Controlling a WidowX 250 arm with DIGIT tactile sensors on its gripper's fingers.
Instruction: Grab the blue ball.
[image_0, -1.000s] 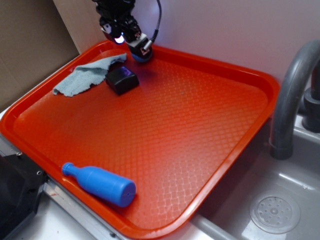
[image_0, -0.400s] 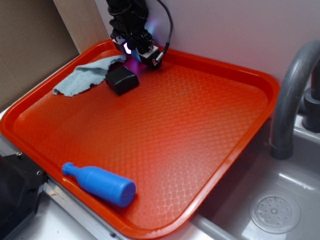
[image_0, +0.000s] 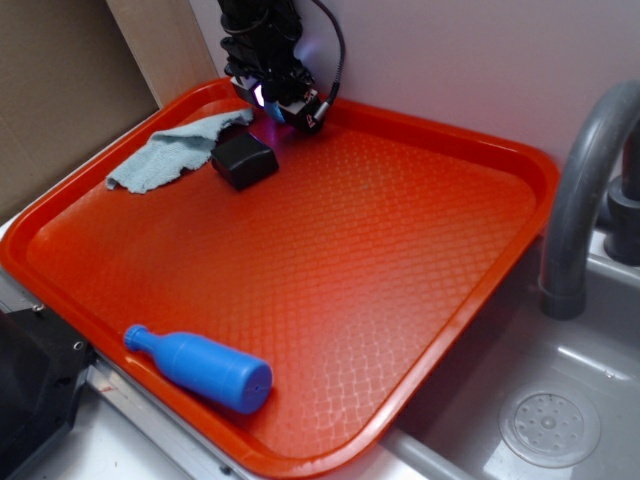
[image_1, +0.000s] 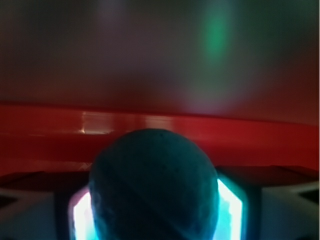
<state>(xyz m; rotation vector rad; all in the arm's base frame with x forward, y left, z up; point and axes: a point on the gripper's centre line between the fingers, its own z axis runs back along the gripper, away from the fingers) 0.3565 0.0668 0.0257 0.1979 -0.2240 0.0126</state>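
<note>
The big orange-red plastic tray with the waffle-textured floor (image_0: 380, 260) is filling most of the exterior view, sitting beside a grey sink basin (image_0: 560, 400) with its curved grey tap (image_0: 580, 190). Up at the tray's far rim, the black robot arm is reaching down, its gripper (image_0: 283, 108) glowing with a violet light and hanging low just beside the rim.

Next down in size: a smooth blue bottle-shaped pin (image_0: 200, 367) is lying on its side near the tray's front edge, well apart from the action. A crumpled pale blue-grey cloth (image_0: 170, 155) is resting in the far left corner, and a small black block (image_0: 244, 159) is sitting touching the cloth's edge, just beside the gripper.

And the smallest piece, the prize itself: the dimpled, knit-textured blue ball (image_1: 152, 187). The exterior view is showing only a small sliver of it, the gripper is hiding the rest. The wrist view has it though, filling the lower middle of the frame, sitting squarely between the two lit fingers (image_1: 80, 215), with the red tray rim running behind it.

The fingers are bracketing the ball tightly on both sides; whether they are actually pressing on it, the pictures are not settling. My read: this is the closing stage of the grab. The next move is calling for a firm squeeze, confirmed, and then a straight lift clear of the rim.
</note>
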